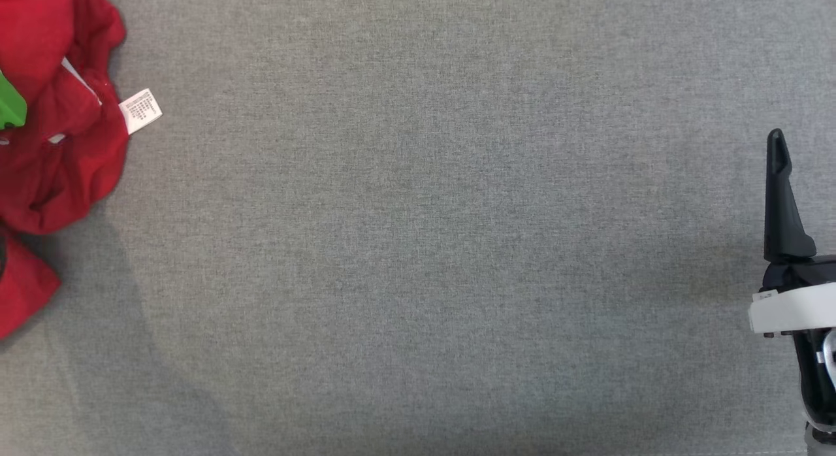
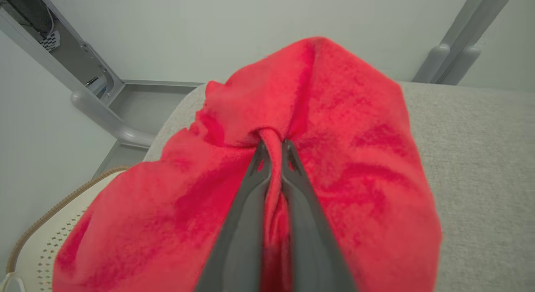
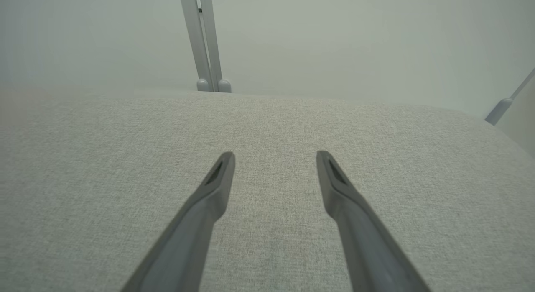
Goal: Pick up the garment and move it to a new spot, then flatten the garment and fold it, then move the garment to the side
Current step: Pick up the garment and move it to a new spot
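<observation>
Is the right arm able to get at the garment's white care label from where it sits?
Probably, though it is a long cross. The right gripper, jaws open, sits far right; the care label lies far left, with bare grey surface between.

Garment [image 1: 65, 149] lies left on the surface [image 1: 418, 247], right end effector [image 3: 273, 158] opposite.

A grey fabric tabletop [image 1: 418, 260] lay before pale walls; a cream perforated basket [image 2: 42, 246] sat beyond its edge, grey metal posts [image 3: 209, 45] farther off.
</observation>
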You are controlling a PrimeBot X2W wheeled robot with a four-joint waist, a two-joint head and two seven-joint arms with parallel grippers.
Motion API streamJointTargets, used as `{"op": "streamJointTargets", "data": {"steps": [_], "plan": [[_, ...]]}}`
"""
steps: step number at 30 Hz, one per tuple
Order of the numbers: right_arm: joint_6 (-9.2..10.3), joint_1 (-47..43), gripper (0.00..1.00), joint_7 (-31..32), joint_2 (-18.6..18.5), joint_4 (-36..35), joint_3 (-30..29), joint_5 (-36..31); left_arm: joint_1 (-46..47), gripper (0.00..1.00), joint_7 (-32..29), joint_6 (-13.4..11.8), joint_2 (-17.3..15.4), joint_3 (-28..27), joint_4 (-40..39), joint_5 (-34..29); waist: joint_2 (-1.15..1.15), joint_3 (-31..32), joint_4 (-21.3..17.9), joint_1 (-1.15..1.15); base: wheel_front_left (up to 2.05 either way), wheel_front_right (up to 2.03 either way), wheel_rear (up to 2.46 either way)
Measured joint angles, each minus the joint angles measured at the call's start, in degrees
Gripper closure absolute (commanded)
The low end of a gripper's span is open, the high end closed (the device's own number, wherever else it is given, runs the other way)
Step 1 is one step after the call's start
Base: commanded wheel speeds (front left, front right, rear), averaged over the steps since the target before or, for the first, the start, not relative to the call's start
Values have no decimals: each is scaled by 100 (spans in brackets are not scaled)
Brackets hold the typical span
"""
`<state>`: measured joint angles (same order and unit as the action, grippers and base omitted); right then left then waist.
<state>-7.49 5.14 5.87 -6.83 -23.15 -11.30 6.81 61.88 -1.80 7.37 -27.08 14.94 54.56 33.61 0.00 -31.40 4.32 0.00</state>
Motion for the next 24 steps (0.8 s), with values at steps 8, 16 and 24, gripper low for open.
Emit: {"op": "streamJointTargets", "data": {"steps": [8, 16, 24], "plan": [[0, -5, 0, -203, 126, 402, 226, 55, 282, 100, 669, 1, -235, 169, -66, -247, 0, 402, 39, 0, 0, 0, 0], [0, -54, 0, -476, 279, 907, 392, 172, 720, 100, 881, -59, -349, 357, -831, -521, 0, 959, -3, -1, 0, 0, 0], [-1, -113, 0, -781, 376, 1337, 545, 318, 1031, 100, 417, -89, -205, 619, -2248, -589, 0, 1393, -395, -1, 0, 0, 0]]}}
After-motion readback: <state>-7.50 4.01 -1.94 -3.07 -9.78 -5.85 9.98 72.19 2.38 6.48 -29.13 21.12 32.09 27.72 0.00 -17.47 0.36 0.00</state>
